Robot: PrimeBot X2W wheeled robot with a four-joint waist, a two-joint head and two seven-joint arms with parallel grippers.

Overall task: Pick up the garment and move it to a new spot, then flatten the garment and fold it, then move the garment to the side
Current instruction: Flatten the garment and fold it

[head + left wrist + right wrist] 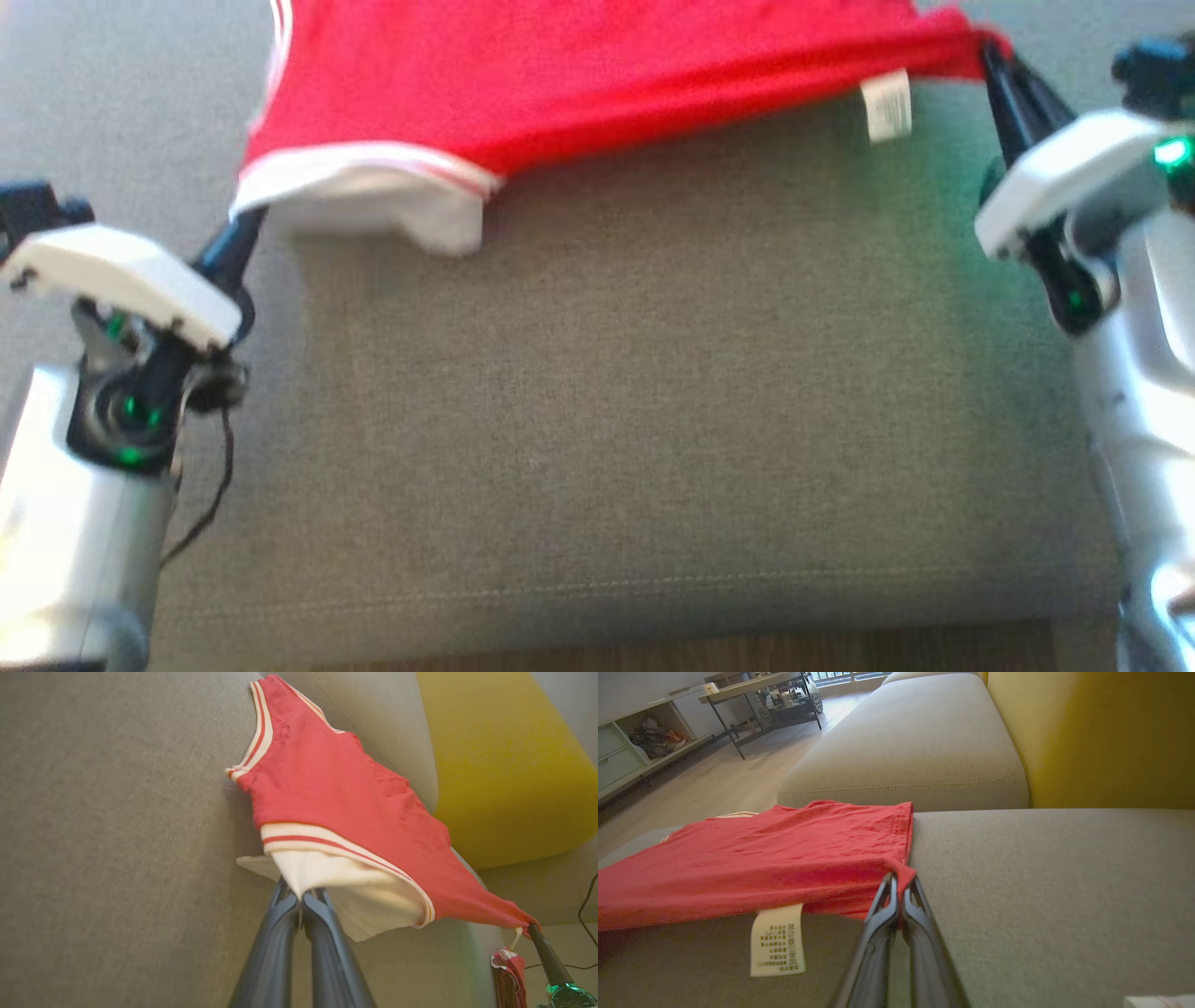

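One garment (579,75), one label (886,105), two claws (248,222) (987,49).

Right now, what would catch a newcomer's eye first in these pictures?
The red shirt, its near edge stretched above the grey sofa cushion: the left fingers are shut on its white-trimmed corner, the right fingers on the other corner. Then the white care label hanging near the right fingers, and the yellow backrest beyond.

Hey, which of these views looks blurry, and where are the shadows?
Head view: soft and smeared throughout, the garment fuzzy-edged, green glow tinting the cushion at right. Left wrist view: sharp, with wide-angle stretch. Right wrist view: crisp care label, dark shadow beneath the garment.
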